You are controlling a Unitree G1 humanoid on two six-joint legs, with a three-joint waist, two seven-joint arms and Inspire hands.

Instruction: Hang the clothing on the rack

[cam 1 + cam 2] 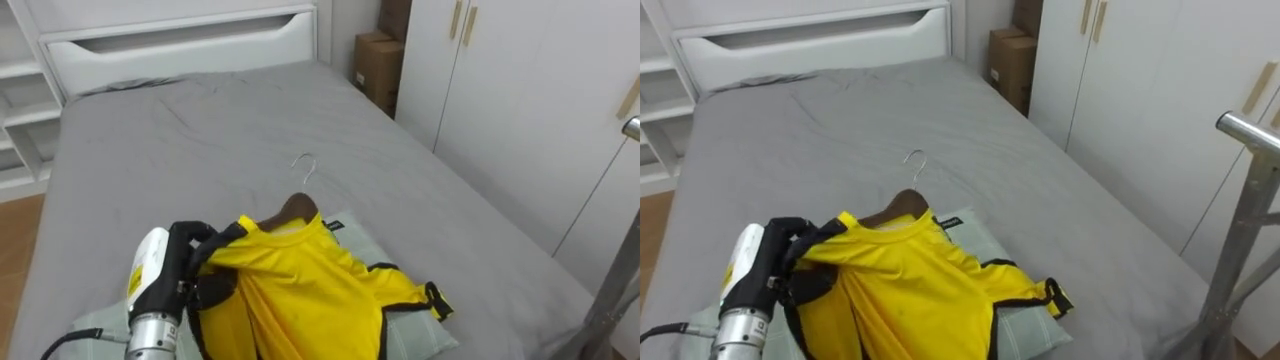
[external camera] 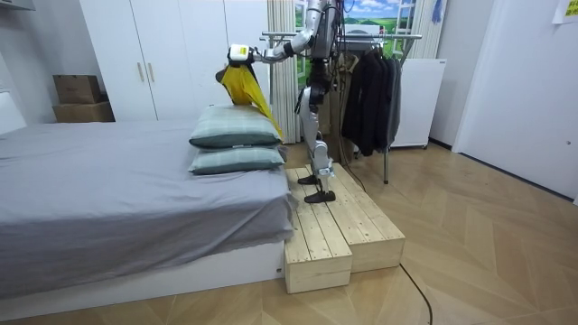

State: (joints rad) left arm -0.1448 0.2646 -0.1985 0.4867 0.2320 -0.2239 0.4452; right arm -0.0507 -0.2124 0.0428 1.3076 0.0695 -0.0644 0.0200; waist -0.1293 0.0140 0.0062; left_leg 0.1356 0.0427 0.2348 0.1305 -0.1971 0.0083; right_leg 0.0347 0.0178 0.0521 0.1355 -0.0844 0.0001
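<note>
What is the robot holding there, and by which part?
Its left hand holds a yellow shirt on a wooden hanger. It grips at one shoulder end, with its fingers curled round the cloth there. The hanger's hook sticks out free.

Head stereo downward; room camera afar

You can read nothing here; the small black label on the pale green pillow is too small to make out.
</note>
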